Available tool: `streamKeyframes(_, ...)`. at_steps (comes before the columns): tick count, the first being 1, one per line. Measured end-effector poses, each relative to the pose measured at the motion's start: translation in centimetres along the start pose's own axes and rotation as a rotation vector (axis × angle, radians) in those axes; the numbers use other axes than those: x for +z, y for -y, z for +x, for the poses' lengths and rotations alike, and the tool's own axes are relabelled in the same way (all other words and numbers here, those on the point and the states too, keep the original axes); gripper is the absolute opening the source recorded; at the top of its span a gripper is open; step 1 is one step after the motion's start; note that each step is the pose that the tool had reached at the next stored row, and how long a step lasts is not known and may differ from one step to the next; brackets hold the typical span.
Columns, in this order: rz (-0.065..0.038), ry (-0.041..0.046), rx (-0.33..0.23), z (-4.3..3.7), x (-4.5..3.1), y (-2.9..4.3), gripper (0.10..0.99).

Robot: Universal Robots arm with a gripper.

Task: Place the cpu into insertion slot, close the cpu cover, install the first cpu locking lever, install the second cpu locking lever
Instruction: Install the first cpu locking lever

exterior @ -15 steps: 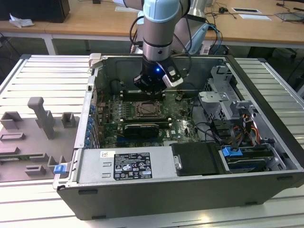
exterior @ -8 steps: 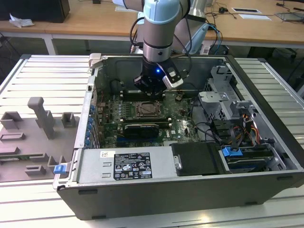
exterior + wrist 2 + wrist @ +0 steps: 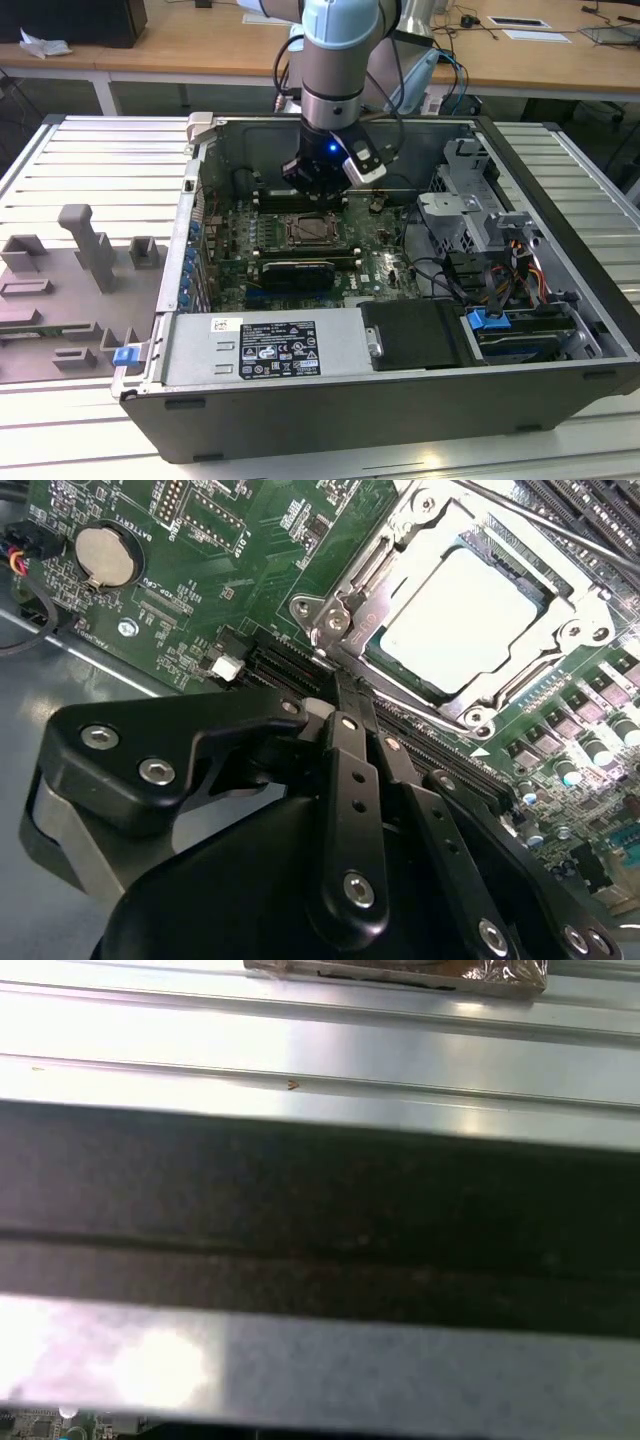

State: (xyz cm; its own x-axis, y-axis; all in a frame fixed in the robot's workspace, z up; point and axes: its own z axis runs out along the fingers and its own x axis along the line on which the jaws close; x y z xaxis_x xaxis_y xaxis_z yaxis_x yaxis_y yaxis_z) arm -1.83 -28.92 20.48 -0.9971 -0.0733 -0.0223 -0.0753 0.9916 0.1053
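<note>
1. The cpu (image 3: 455,615) is seen once in the second wrist view, seated flat in its socket on the green board (image 3: 200,580), its pale metal top showing through the window of the cover.
2. One cpu cover (image 3: 560,640) is counted: a metal frame lying closed around the chip.
3. One gripper (image 3: 345,705) is seen in the second wrist view, just beside the socket's corner; its fingers (image 3: 350,770) are drawn narrowly together with nothing held between them.
4. One round coin battery (image 3: 103,555) is seen on the board, well apart from the socket.
5. In the exterior view, one open computer case (image 3: 560,340) is laid on a ribbed metal desk (image 3: 90,160), and the arm (image 3: 335,60) reaches down into it above the socket (image 3: 312,232).
6. One silver-grey box with a white label (image 3: 275,348) is seen along the case's near wall.
7. Grey holders (image 3: 90,250) are set on the desk towards the exterior view's left, outside the case.
</note>
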Motion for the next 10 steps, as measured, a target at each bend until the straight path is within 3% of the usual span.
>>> streamKeyframes(10,0.010,-0.0007,0.001,0.01,0.05,0.01,0.106)
